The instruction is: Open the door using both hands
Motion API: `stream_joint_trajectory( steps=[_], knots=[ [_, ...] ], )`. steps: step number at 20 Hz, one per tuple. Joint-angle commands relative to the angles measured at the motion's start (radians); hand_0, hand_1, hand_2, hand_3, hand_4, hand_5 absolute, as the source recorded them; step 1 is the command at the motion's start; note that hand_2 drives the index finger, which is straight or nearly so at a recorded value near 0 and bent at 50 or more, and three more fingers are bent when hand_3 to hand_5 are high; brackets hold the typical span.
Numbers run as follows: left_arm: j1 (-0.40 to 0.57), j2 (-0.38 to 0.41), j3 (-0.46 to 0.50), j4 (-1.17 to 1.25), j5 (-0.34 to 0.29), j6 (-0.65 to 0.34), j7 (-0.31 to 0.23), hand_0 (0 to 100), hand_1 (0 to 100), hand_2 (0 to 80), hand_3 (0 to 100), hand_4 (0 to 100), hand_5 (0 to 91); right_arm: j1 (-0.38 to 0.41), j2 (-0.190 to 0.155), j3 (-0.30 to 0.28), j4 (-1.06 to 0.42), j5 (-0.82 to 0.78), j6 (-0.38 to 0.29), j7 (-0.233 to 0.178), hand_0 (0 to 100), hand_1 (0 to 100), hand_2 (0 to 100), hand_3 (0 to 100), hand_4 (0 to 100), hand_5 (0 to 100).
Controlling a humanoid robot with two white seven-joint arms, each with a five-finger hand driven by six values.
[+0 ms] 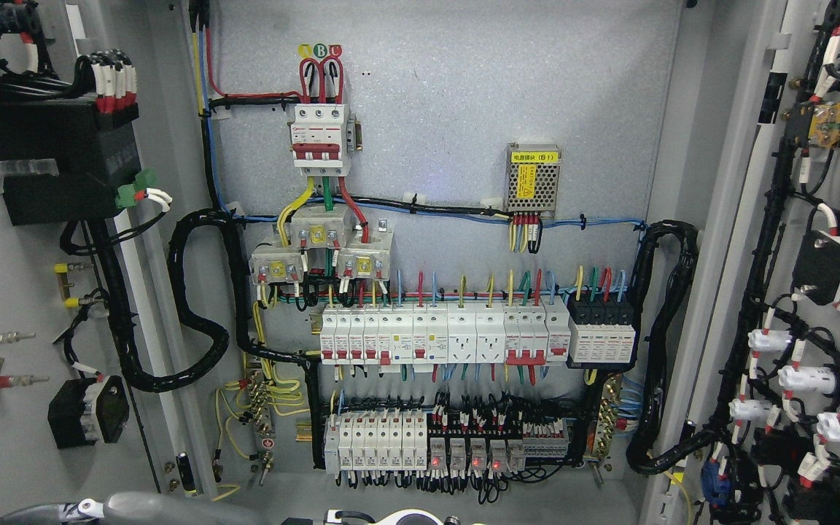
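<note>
Both cabinet doors stand swung wide, the left door (19, 292) and the right door (821, 292) each turning its wired inner face toward the camera, long axis upright. Between them the cabinet's back panel (464, 109) is fully exposed. It carries a red-and-white main breaker (320, 138) near the top, a small mesh-cased power supply (534, 181), a row of white circuit breakers (445, 334) and a lower rail of relays (464, 445) with red lights. Both doors are cut off by the frame edges. Only grey and white parts of the robot (150, 507) show at the bottom edge; neither hand appears, so the state of the fingers cannot be told.
</note>
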Motion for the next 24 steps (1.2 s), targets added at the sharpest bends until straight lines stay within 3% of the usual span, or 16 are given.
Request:
stream_joint_trajectory(
  steps=[1,5,8,18,20,24],
  knots=[
    [0.0,0.023,-0.002,-0.005,0.0,-0.002,0.0,30,0,2.7,3,4,0.0,-0.025,0.0,0.045,0.016,-0.016,0.002,-0.002,22,0,0,0,0,0],
    [0.0,0.023,-0.002,-0.006,0.0,-0.002,0.0,30,0,2.7,3,4,0.0,-0.04,0.0,0.048,0.018,-0.016,0.002,-0.005,22,0,0,0,0,0],
    [0.0,0.023,-0.002,-0.006,0.0,-0.002,0.0,30,0,2.8,3,4,0.0,-0.044,0.0,0.053,0.018,-0.017,0.002,-0.031,22,0,0,0,0,0],
    [0.0,0.023,0.0,-0.006,0.0,-0.002,0.001,30,0,2.6,3,4,0.0,-0.09,0.0,0.076,0.016,-0.055,-0.006,-0.03,22,0,0,0,0,0],
    [0.0,0.023,0.0,-0.006,0.0,-0.004,0.001,30,0,2.6,3,4,0.0,-0.085,0.0,0.059,0.024,-0.045,-0.007,-0.034,22,0,0,0,0,0],
    [0.0,0.023,-0.002,-0.006,0.0,-0.004,0.001,30,0,2.7,3,4,0.0,-0.05,0.0,-0.062,0.012,-0.025,0.0,-0.033,22,0,0,0,0,0]
  ],
)
